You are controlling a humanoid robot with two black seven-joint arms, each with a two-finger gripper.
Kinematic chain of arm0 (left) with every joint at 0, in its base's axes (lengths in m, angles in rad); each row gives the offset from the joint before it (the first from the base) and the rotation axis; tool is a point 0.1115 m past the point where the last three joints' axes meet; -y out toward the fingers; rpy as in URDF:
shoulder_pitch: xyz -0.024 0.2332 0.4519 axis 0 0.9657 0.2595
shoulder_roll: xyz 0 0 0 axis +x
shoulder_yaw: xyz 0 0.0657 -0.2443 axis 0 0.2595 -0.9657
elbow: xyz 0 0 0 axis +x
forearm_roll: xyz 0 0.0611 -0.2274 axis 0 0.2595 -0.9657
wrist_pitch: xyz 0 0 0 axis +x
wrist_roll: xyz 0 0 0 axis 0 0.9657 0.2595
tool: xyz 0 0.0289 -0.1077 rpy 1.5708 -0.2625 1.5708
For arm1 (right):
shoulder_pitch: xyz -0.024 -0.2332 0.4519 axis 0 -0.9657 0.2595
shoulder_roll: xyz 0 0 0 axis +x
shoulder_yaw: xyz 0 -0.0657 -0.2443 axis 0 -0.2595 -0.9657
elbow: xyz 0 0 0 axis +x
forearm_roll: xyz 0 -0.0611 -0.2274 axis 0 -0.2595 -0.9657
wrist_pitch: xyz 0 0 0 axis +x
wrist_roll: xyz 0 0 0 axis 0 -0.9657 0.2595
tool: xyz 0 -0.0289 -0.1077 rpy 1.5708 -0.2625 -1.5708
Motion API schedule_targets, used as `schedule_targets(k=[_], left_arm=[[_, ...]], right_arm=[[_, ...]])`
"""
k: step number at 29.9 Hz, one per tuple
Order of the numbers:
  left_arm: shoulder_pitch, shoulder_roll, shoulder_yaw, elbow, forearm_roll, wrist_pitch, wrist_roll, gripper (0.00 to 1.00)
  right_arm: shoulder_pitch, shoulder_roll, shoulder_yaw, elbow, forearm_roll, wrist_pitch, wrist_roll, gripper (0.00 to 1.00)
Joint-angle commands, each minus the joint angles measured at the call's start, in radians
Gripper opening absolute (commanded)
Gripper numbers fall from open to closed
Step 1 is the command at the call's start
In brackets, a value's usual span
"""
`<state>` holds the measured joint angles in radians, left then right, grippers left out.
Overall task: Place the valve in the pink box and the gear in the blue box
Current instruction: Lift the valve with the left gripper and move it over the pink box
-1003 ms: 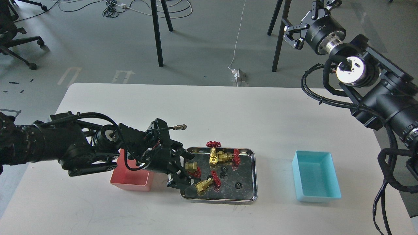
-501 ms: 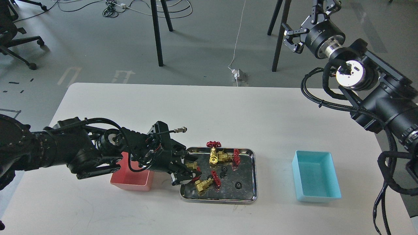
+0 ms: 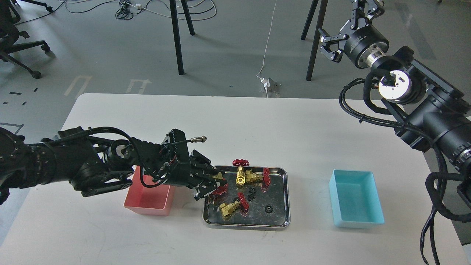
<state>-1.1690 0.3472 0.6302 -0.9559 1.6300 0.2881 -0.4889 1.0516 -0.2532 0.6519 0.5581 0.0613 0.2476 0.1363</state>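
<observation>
At nine o'clock of the tray (image 3: 283,195), your left fingers (image 3: 215,184) grip a valve (image 3: 220,189), ready to lift; right fingers (image 3: 336,38) hang open.

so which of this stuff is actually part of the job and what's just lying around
Part of the job:
- valve in the left gripper
- other valves in the steel tray
- gears
- pink box
- blue box

Just lying about:
- right gripper, raised off the table, holding nothing
- chair, cables and table legs on the floor
</observation>
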Motion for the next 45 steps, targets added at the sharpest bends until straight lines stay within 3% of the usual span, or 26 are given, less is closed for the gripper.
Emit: schedule_targets(k=[1, 6, 11, 19, 27, 45], left_arm=[[-0.032, 0.070, -0.056, -0.044, -0.002, -0.004, 0.000, 0.06], [-0.075, 0.255, -0.138, -0.162, -0.002, -0.009, 0.000, 0.06], [-0.089, 0.470, -0.152, -0.314, 0.005, -0.009, 0.000, 0.07], [-0.005, 0.567, -0.141, -0.339, 0.106, -0.004, 0.000, 0.07], [0.086, 0.562, -0.150, -0.287, 0.114, -0.001, 0.000, 0.08], [0.190, 0.378, -0.145, -0.083, 0.113, 0.000, 0.000, 0.15]], right_arm=[[0.011, 0.006, 0.015, 0.003, 0.002, -0.004, 0.000, 1.00], [0.074, 0.014, 0.094, 0.003, 0.000, -0.073, 0.002, 1.00], [0.097, 0.012, 0.098, 0.003, 0.000, -0.074, 0.003, 1.00], [0.084, 0.011, 0.097, 0.003, 0.000, -0.070, 0.005, 1.00], [0.068, 0.009, 0.097, 0.003, 0.000, -0.068, 0.005, 1.00], [0.051, 0.002, 0.098, 0.005, 0.000, -0.067, 0.008, 1.00]])
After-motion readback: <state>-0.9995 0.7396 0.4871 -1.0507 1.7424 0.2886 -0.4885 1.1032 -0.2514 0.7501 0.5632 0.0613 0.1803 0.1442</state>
